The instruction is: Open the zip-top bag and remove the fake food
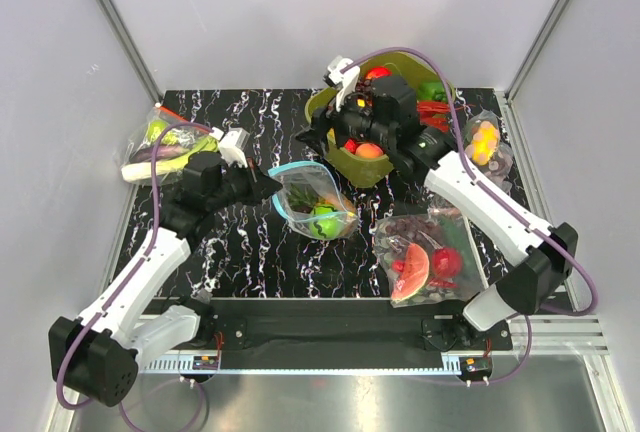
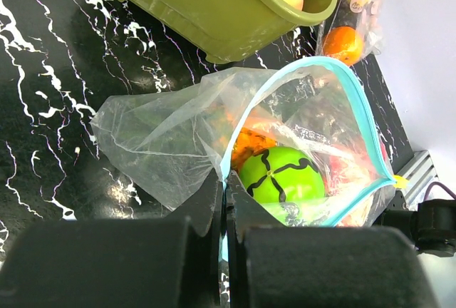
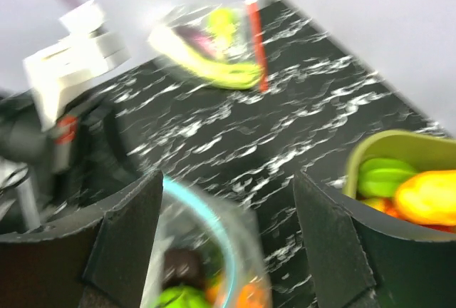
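The zip-top bag point(image 1: 315, 202) lies mid-table with its teal mouth spread open. My left gripper point(image 1: 268, 188) is shut on the near-left edge of the teal rim point(image 2: 226, 180). Inside the bag I see the fake food: a green ball point(image 2: 281, 172) with black lines and an orange piece point(image 2: 249, 144). My right gripper point(image 1: 312, 140) is open and empty, high above the table, behind the bag mouth. In the blurred right wrist view, the teal rim point(image 3: 206, 215), a dark purple fruit point(image 3: 178, 265) and the green ball point(image 3: 178, 297) lie between its fingers point(image 3: 128, 222).
An olive-green bin point(image 1: 345, 162) of toy food stands behind the bag, under the right arm. A bag with watermelon point(image 1: 425, 257) lies front right. A vegetable bag with a red zip point(image 1: 165, 142) lies far left. Another small bag point(image 1: 485, 147) lies far right.
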`<state>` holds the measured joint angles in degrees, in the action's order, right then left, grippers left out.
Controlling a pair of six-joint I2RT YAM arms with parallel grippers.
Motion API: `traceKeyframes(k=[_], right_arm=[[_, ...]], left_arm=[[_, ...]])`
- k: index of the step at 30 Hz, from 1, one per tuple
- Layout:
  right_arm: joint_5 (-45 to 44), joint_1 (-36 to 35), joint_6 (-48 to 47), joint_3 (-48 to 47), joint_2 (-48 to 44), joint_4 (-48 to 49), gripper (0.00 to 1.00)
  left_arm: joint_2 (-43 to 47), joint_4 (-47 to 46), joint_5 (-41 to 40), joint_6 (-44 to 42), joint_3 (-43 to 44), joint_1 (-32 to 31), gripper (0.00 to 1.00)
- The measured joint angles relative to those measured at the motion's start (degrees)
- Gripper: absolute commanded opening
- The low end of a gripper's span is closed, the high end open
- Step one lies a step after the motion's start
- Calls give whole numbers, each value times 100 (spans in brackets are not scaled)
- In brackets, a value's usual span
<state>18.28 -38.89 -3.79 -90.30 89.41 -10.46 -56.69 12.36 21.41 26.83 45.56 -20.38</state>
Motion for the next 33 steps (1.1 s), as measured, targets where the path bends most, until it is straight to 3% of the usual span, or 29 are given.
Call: traceKeyframes(k=[7,15,27,33], right_arm=[[555,-234,-24,-153,35,-1381,75],[426,-778,-2,-271,452,-2806,72],[-2039,-1502,859,-339,833,-3897,75],[-2616,-1766,1377,-15,848,-3960,75]], left_arm=[[111,2,33,-2,0,0,0],[170,4,83,-4,-26,-15,0],[297,326,-776,-420,-26,-1014,0],[302,433,-1038,-468,-26,-1215,0]])
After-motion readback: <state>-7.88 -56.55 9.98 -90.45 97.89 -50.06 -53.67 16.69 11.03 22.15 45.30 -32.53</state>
